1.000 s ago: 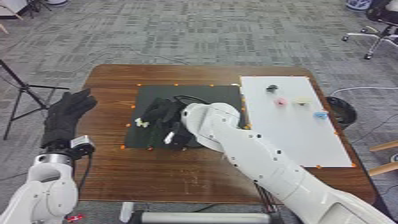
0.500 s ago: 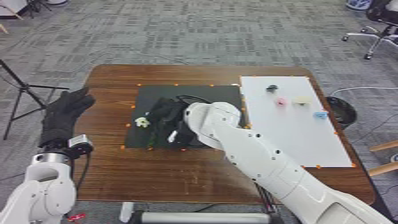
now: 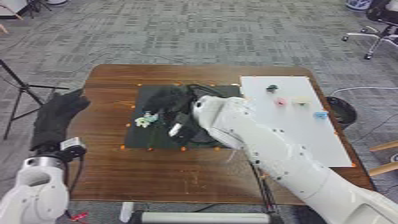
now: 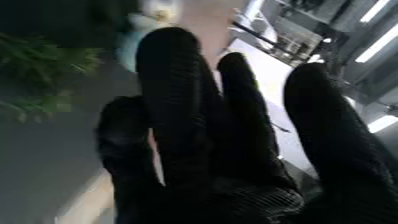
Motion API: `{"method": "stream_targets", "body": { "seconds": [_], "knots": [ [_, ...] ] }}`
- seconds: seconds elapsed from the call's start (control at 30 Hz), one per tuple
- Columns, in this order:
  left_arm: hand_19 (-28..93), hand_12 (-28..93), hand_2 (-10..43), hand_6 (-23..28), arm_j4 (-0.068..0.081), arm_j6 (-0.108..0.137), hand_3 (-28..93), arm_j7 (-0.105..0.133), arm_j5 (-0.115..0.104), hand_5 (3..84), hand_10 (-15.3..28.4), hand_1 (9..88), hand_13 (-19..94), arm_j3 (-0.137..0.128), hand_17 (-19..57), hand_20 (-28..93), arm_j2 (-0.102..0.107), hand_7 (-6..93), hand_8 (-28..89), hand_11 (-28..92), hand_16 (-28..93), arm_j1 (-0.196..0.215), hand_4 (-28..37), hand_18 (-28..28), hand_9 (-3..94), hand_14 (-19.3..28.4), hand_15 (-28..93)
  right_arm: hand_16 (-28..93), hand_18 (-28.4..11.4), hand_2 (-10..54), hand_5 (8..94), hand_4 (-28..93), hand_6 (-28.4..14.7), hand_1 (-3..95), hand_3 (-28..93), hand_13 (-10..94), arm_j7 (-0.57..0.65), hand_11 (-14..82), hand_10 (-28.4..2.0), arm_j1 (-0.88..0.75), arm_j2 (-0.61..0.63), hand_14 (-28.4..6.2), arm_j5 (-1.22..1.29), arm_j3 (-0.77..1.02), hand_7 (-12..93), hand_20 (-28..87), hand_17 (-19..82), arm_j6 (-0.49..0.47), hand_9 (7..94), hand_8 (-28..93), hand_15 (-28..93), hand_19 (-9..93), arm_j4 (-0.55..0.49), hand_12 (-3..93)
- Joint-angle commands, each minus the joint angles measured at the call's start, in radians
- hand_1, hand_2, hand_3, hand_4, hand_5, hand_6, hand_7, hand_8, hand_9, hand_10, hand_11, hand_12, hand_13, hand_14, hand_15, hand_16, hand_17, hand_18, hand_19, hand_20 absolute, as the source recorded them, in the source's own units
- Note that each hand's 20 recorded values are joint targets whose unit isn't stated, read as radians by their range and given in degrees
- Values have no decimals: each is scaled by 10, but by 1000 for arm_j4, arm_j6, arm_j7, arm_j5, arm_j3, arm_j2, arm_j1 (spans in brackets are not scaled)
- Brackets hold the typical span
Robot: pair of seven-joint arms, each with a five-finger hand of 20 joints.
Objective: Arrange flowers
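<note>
Over the dark mat [image 3: 145, 138], your right hand [image 3: 163, 102] has its fingers straight and spread beside the white flower [image 3: 142, 121], and you seem partway through, with four small bits [image 3: 281, 101] on the white board [image 3: 306, 145] likely left.

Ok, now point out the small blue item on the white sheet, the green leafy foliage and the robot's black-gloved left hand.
Small blue item [image 3: 321, 115]: head view, on its middle.
Green leafy foliage [image 4: 49, 64]: right wrist view, on its leaves.
Black-gloved left hand [image 3: 58, 114]: head view, middle of the glove.
</note>
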Motion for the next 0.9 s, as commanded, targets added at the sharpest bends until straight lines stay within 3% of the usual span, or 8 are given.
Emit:
{"method": "stream_targets", "body": {
  "seconds": [0.03, 0.17, 0.27, 0.43, 0.73, 0.8, 0.9],
  "knots": [
    [137, 130, 227, 40, -11, -12, 644, 13, -1, 525, 157, 195, 410, -22, 42, 164, -11, 131, -72, 207, 7, 42, -283, 126, 514, 189, 223, 286, -227, -41, 584, -132, -36, 339, 642, 688, -180, 87, -142, -42, 347, -135, -157, 260, 122, 519, 309, 58, 624, -74, 461, 714, -299, 134],
    [135, 134, 214, 36, -20, -5, 656, 13, -4, 527, 154, 192, 411, -39, 43, 163, -16, 136, -72, 205, 5, 56, -283, 125, 515, 186, 221, 286, -220, -92, 576, -135, -31, 330, 653, 599, -248, 84, -142, -167, 488, -146, -364, 416, 122, 495, 247, 167, 602, -74, 380, 605, -335, 147],
    [133, 135, 210, 34, -26, -4, 661, 16, -5, 527, 151, 192, 410, -41, 44, 163, -21, 138, -73, 206, 5, 67, -283, 125, 515, 184, 220, 290, -214, -95, 546, -141, -25, 309, 653, 567, -288, 75, -139, -295, 569, -148, -582, 554, 119, 475, 222, 204, 566, -71, 343, 549, -320, 149],
    [129, 136, 207, 34, -34, 3, 664, 14, -3, 526, 151, 191, 407, -34, 45, 162, -25, 140, -73, 207, 4, 76, -283, 123, 513, 182, 219, 297, -213, -95, 518, -154, -21, 292, 658, 560, -295, 70, -134, -486, 613, -146, -658, 786, 119, 468, 212, 162, 532, -71, 317, 523, -262, 150],
    [125, 136, 186, 37, -48, 16, 671, 24, -1, 528, 153, 193, 405, -33, 46, 164, -33, 138, -72, 209, 4, 94, -283, 122, 511, 183, 219, 313, -213, -95, 534, -161, -14, 322, 671, 601, -277, 75, -123, -651, 598, -129, -753, 927, 137, 503, 224, 149, 554, -76, 339, 562, -154, 149],
    [124, 136, 181, 37, -49, 26, 673, 43, 1, 528, 153, 195, 405, -24, 46, 164, -30, 137, -72, 209, 3, 92, -283, 122, 511, 182, 219, 317, -212, -95, 537, -164, -12, 328, 673, 609, -273, 76, -120, -672, 581, -127, -774, 940, 142, 512, 229, 140, 559, -79, 351, 570, -138, 149],
    [124, 137, 162, 37, -55, 51, 682, 100, 31, 529, 153, 209, 405, -20, 47, 165, -33, 138, -71, 210, 4, 89, -283, 122, 512, 183, 219, 320, -212, -95, 539, -166, -9, 337, 679, 618, -276, 78, -118, -689, 565, -124, -844, 932, 149, 522, 235, 139, 568, -81, 366, 582, -107, 149]
  ]
}}
